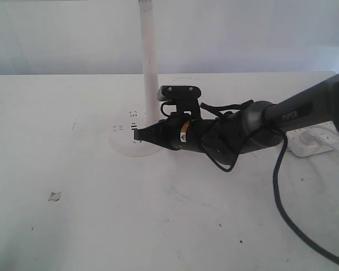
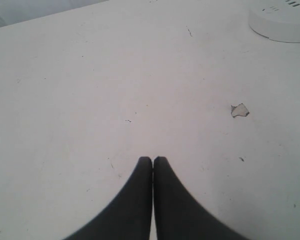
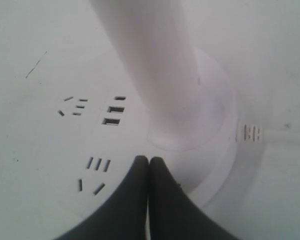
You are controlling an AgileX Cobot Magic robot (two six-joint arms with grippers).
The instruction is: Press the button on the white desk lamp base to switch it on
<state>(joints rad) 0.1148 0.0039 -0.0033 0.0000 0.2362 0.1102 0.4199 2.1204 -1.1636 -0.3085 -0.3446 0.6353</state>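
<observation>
The white desk lamp base (image 1: 124,145) lies flat on the table's far middle, its slim stem (image 1: 150,62) rising out of frame. My right gripper (image 1: 137,134) reaches across from the right, shut and empty, with its tips down over the disc just beside the stem's foot. In the right wrist view the gripper (image 3: 149,160) is over the base (image 3: 125,145), between a socket group (image 3: 96,172) and the stem (image 3: 155,65); the two dark USB slots (image 3: 115,115) lie just beyond. I see no button; the fingers may hide it. My left gripper (image 2: 153,159) is shut over bare table.
A long white power strip (image 1: 313,138) with cords lies at the right, behind my right arm. A black cable (image 1: 282,197) hangs from that arm to the table. A small chipped spot (image 1: 55,196) marks the tabletop at the left. In the left wrist view the lamp base (image 2: 282,22) sits well away from the gripper.
</observation>
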